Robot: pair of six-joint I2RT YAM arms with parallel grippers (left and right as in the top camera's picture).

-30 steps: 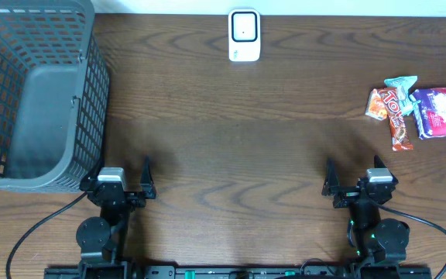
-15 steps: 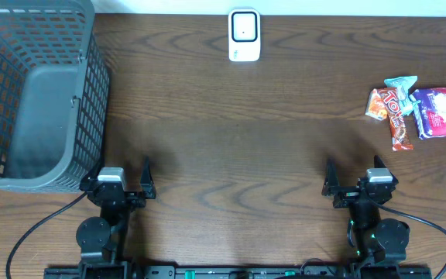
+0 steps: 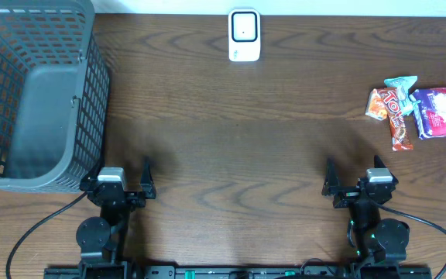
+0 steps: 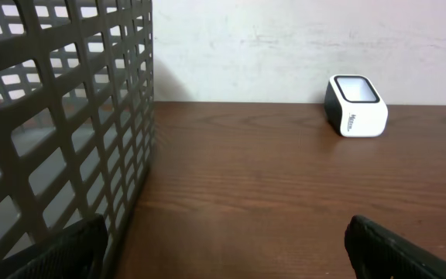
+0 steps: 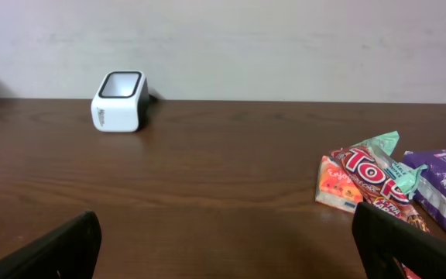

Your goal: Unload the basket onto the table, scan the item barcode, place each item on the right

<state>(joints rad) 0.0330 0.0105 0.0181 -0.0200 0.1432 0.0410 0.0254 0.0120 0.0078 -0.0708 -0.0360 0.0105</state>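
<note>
Open tabletop (image 3: pixel 238 139) midway; basket (image 3: pixel 95 101) blocks left; scanner (image 3: pixel 244 35) at rear; snack packets (image 3: pixel 416 112) right.

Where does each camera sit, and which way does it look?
Overhead: above the table, facing straight down; left tool and right tool show.
Left wrist: on the left arm, facing the far wall beside the basket; its fingertips show.
Right wrist: on the right arm, facing the far wall and snacks; its fingertips show.
Shared: all three see the scanner.
</note>
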